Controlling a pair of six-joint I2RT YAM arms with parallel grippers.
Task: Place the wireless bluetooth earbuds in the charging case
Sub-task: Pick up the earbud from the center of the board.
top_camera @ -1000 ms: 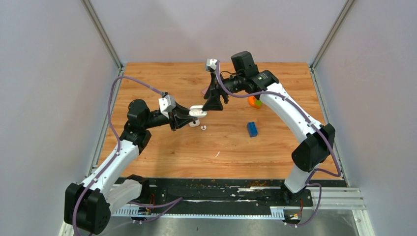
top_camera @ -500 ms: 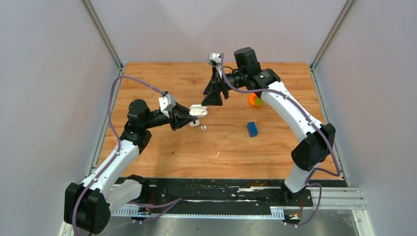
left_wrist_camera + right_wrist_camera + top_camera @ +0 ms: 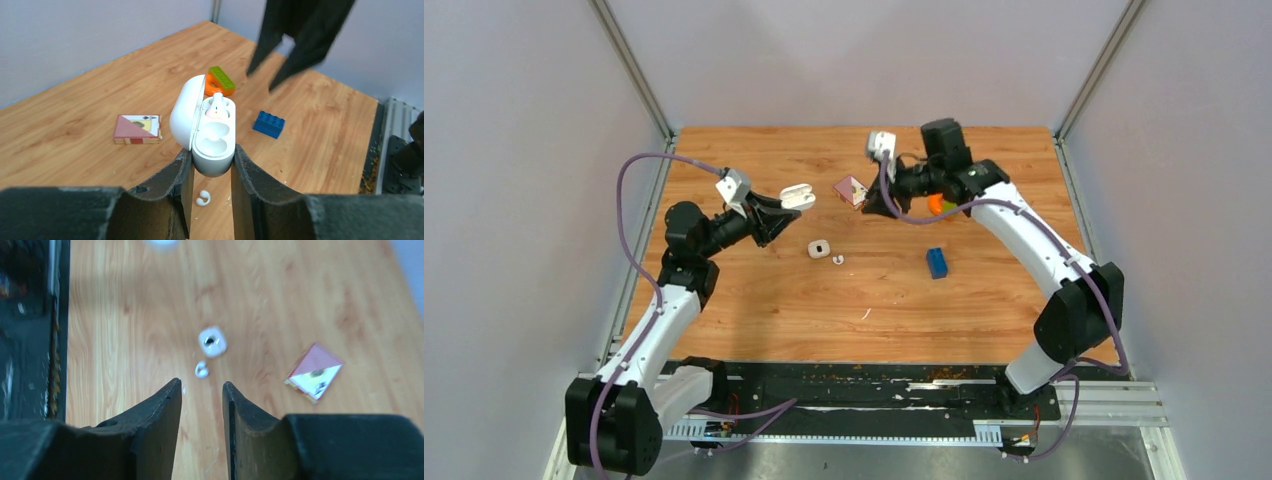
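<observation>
1. The left gripper [image 3: 211, 154] is clamped tight on the lower body of the charging case [image 3: 214, 145]. The case stands between its fingers with the lid swung open toward the left finger.
2. The seated earbud [image 3: 216, 106] fills the socket farther from those fingertips. The socket nearer them is empty.
3. The right gripper [image 3: 201, 386] is partly open with nothing between its fingers, raised above the table [image 3: 125, 315].
4. The loose earbud [image 3: 201, 370] lies on the wood just ahead of that gap, nearly centred between the two fingers. A small white square piece [image 3: 212, 341] lies just beyond it, near but not touching.
5. The step in hand looks like picking up the loose earbud. The right arm should descend straight with the bud centred in the gap, then close on its rounded body rather than its stem.
6. The fingertips should stop short of the square piece, since a nudge could scatter both.
7. The bud is tiny and curved, so it may skid or twist under a fast pinch. A slow closing suits it, with the case mouth held upward for the empty socket.
</observation>
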